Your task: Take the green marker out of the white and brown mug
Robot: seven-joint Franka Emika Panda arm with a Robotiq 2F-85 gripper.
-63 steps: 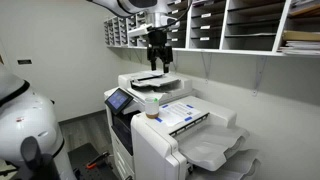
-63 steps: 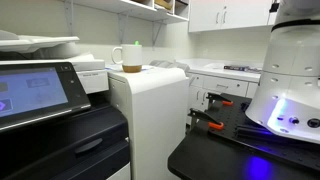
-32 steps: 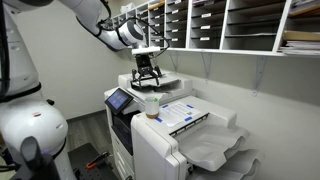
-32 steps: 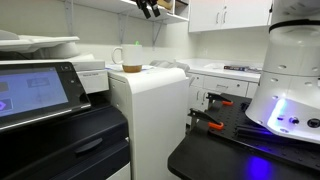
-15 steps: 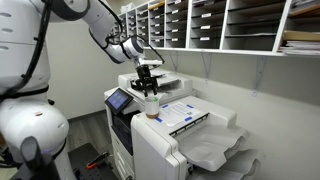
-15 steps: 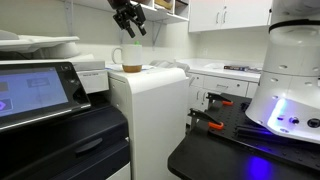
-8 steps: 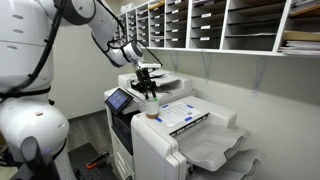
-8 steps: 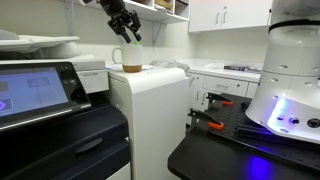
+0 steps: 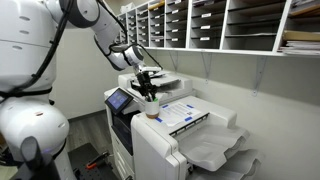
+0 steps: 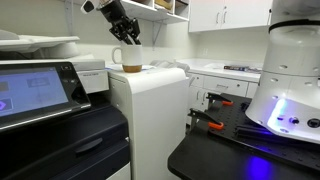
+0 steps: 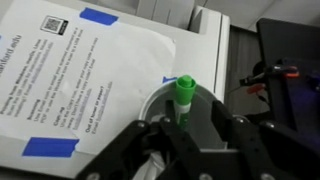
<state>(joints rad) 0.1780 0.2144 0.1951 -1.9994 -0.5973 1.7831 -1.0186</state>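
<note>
Hovering over white and brown mug (image 11: 212, 116), hand (image 11: 190, 140) part open; off-centre pinch on green marker (image 11: 184, 89) could topple mug.

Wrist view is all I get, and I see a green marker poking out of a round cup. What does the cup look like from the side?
Observer: In an exterior view the mug is white on top with a brown band around its base.
Operator: What's it standing on?
Observer: It stands on top of a big white copier, much bigger than the mug.
Operator: Is my gripper close to it?
Observer: Yes. In an exterior view the gripper hangs right above the mug's rim, and the arm comes in at a tilt.
</note>
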